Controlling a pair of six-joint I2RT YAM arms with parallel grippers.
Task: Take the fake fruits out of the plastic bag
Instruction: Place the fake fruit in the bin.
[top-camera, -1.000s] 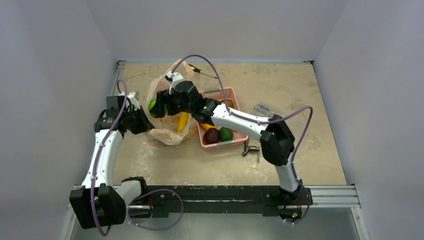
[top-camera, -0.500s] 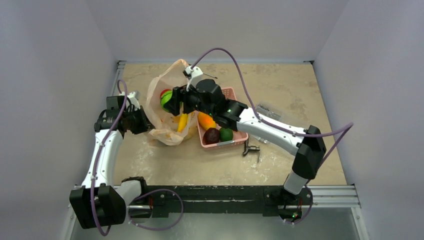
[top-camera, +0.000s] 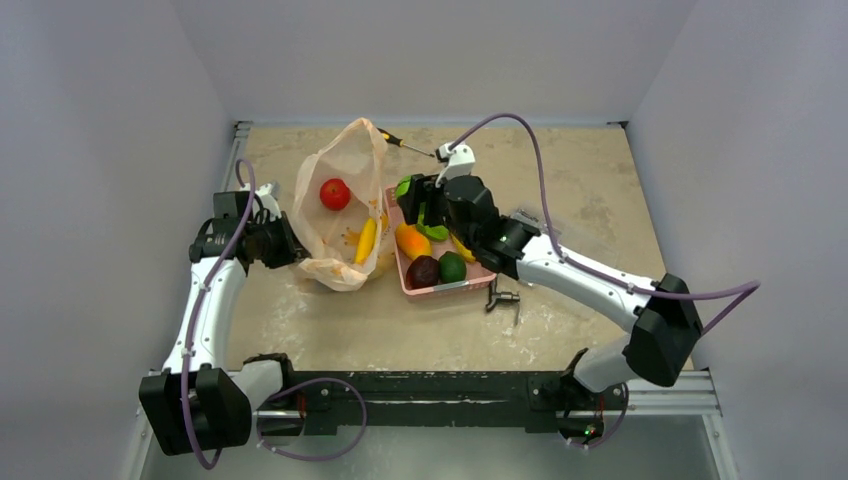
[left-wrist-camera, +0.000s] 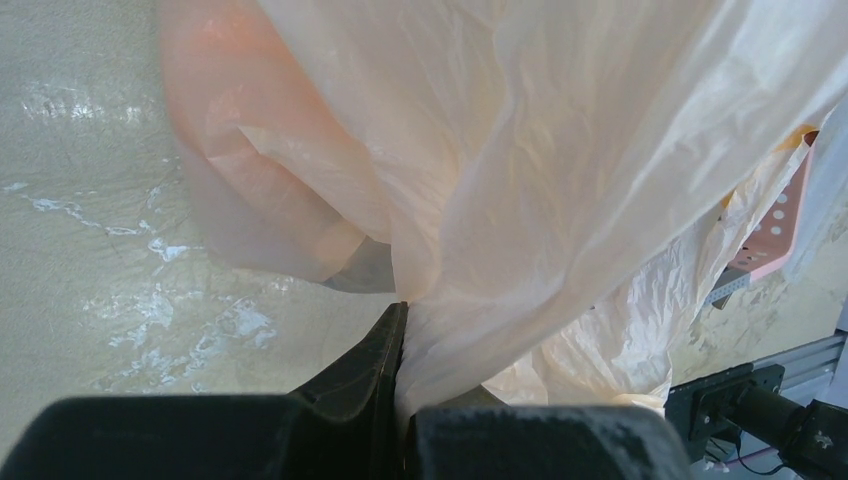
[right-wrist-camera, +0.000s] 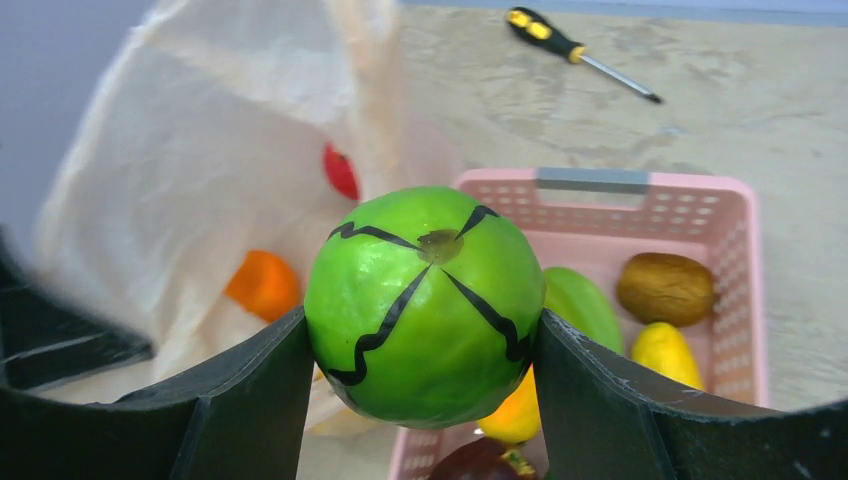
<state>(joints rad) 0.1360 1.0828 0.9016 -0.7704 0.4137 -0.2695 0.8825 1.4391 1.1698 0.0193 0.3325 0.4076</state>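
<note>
The plastic bag (top-camera: 340, 215) lies open left of the pink basket, peach-tinted and crinkly; it also fills the left wrist view (left-wrist-camera: 560, 150). My left gripper (top-camera: 283, 243) is shut on the bag's left edge (left-wrist-camera: 405, 400). My right gripper (top-camera: 412, 192) is shut on a green round fruit with black lines (right-wrist-camera: 425, 305), held above the basket's far-left corner. A red apple (top-camera: 334, 193), yellow bananas (top-camera: 366, 240) and an orange (right-wrist-camera: 264, 284) are in the bag. A dark purple-brown fruit (top-camera: 422, 270) and a green one (top-camera: 452, 267) lie in the basket.
The pink basket (top-camera: 440, 291) also holds a yellow-orange oblong fruit (top-camera: 411, 240), a kiwi (right-wrist-camera: 665, 288) and a flat green fruit (right-wrist-camera: 585, 305). A screwdriver (top-camera: 400, 141) lies behind the bag. A clear packet (top-camera: 527, 220) and a small metal piece (top-camera: 503, 297) lie right of the basket.
My right gripper has come up out of the bag with the green fruit and moved right, over the basket. The red apple now shows in the bag. The left arm has held still.
</note>
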